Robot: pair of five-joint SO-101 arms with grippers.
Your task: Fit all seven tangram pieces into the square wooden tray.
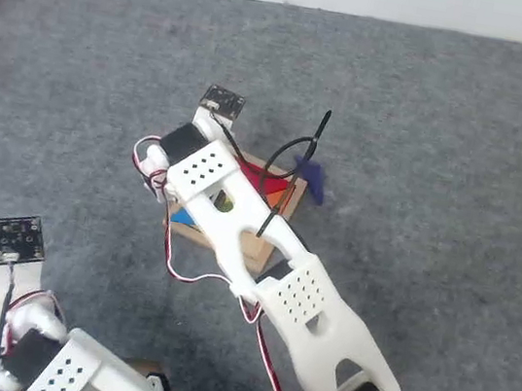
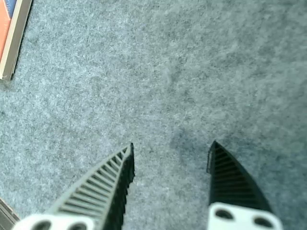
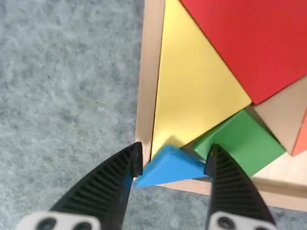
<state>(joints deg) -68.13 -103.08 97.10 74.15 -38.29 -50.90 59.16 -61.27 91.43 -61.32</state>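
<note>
One square wooden tray (image 3: pixel 146 72), six pieces countable. Four lie flat inside: one yellow triangle (image 3: pixel 192 91), one red piece (image 3: pixel 249 43), one green piece (image 3: pixel 240 139), one orange piece (image 3: pixel 300 139). One blue triangle (image 3: pixel 168 170) sits at the tray corner, overlapping the rim, pinched by the right gripper (image 3: pixel 173 160). One purple piece (image 1: pixel 314 179) lies on the grey tabletop (image 1: pixel 447 135) just beside the tray. Left gripper (image 2: pixel 171 153) hangs spread over bare tabletop.
</note>
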